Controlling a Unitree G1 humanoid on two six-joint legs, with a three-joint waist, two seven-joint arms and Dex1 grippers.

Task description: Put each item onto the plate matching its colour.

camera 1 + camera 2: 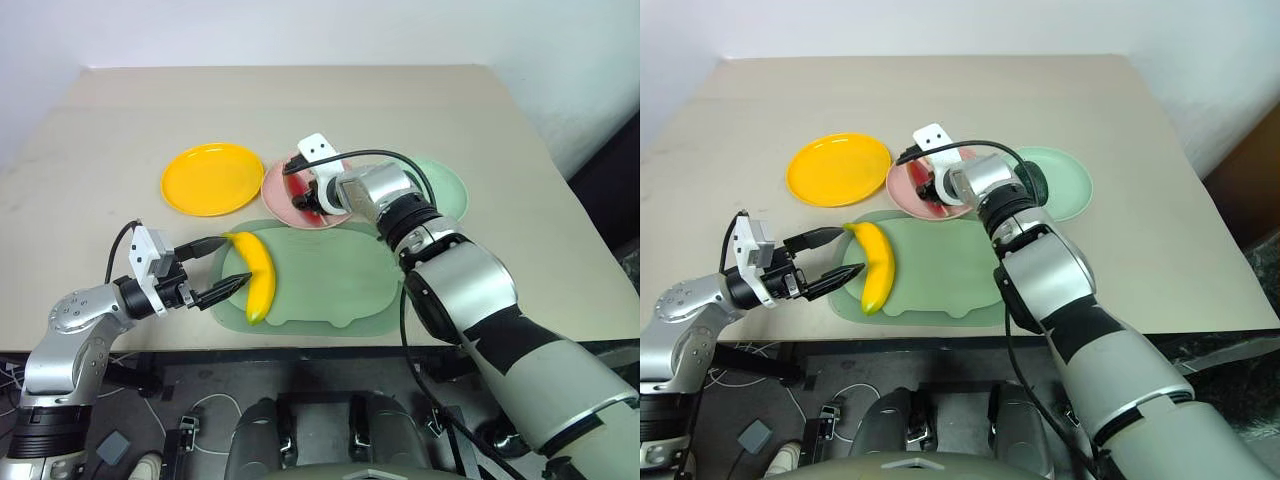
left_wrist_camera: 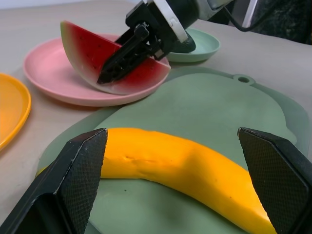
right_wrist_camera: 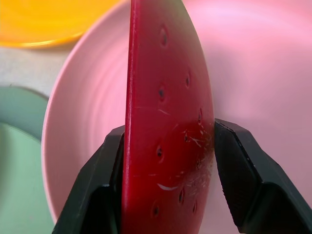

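Right pincer (image 3: 165,146) clamps the watermelon wedge (image 3: 168,122) over the centre-frame pink plate (image 3: 253,73); released tilted, it may topple; left pincer (image 2: 175,180) gapes around the banana (image 2: 180,165).

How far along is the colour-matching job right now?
Done: the avocado sits on the mint green plate. In hand: the right gripper, jaws clamped on the watermelon wedge, holds it on the pink plate. Left: the banana lies on the board between the open left gripper; the yellow plate waits.

Bright, even light; soft shadows (wrist close-ups slightly blurred near the edges)
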